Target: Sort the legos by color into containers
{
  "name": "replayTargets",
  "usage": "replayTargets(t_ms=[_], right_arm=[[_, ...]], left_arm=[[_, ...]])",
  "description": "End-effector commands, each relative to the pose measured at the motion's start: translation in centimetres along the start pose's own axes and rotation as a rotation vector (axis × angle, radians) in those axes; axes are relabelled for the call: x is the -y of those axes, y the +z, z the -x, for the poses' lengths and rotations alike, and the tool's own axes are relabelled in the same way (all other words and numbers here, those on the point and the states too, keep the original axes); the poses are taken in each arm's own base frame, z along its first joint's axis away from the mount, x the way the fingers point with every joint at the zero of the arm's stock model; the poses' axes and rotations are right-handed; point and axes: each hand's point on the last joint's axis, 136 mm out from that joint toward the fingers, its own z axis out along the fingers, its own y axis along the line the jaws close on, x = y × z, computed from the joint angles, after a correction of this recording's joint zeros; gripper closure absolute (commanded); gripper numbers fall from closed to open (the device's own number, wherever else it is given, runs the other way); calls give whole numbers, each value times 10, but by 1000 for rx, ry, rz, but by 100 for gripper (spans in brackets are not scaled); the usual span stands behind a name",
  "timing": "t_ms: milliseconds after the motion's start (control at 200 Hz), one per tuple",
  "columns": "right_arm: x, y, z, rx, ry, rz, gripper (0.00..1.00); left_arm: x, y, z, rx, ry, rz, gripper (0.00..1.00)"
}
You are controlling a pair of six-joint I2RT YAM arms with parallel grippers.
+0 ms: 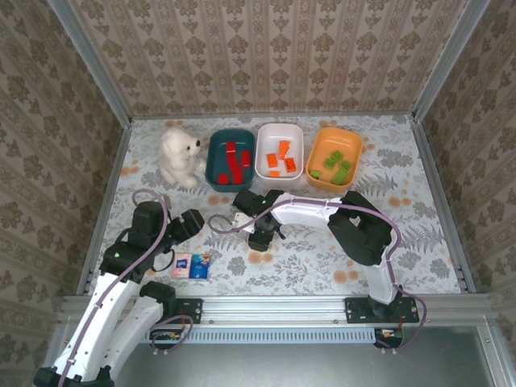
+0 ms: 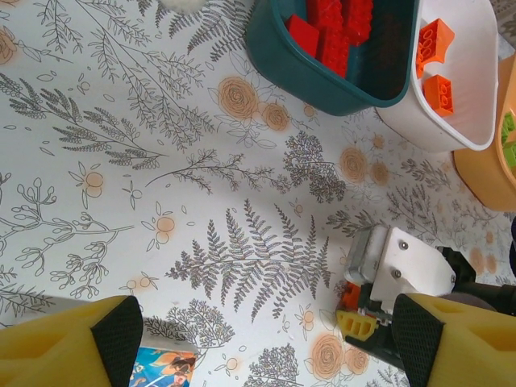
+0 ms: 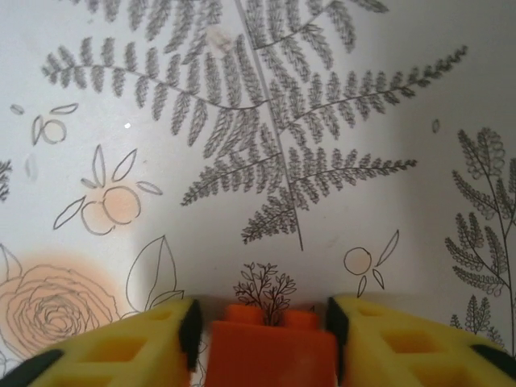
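— While the tabletop (image 1: 403,242) holds the bowls (image 1: 216,161), which step is this?
— An orange pick, I judge, bound for the white bowl (image 1: 278,133). The left fingers (image 2: 64,343) gape wide, empty; the right fingers (image 3: 121,355) pinch the orange lego (image 3: 272,355) down there. Next: lift, carry over.

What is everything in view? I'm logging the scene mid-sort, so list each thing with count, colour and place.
red legos: several, red, in teal bowl
orange legos: about four, orange, in white bowl
green legos: several, lime, in orange bowl
loose lego: one, orange, in right claw
bear: one, white, left of teal bowl
packets: two, one blue and one pink, near table edge
left claw: one, yellow, open
right claw: one, yellow, shut on loose lego
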Motion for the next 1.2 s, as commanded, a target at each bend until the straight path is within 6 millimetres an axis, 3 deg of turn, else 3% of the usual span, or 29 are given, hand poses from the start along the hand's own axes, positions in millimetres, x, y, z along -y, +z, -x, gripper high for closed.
replayTargets(t_ms=[0,130,220,340,510,585,690,835,915,1070,1195], right_arm=[[-4,2,-15,-82,32,19,56],[-4,-9,-14,-67,49,15,69],[-1,-23,-8,-31,62,-2,72],[24,-55,5,63,167,-37,74],[101,-114,3,226,422,-137,76],[144,-133,-11,277,569,-183,76],[207,-149,-45,336,842,-228,76],[283,-153,-95,421,1195,-261,75],[318,-144,-115,453,1344,-253,75],[371,-117,-130,481,1552,-193,75],[398,-95,-129,476,1632,-166,74]], left_arm=[[3,-3,2,11,-13,-11,16],[4,1,3,9,-18,-17,16],[7,5,5,7,-17,-27,17],[16,12,6,-9,9,-57,17],[42,34,0,-71,117,-125,17],[59,43,-7,-103,190,-151,17],[81,56,-14,-138,267,-175,17],[113,70,-26,-182,384,-213,17],[126,77,-34,-217,452,-220,16],[139,88,-42,-252,506,-208,16],[142,93,-38,-235,497,-193,16]])
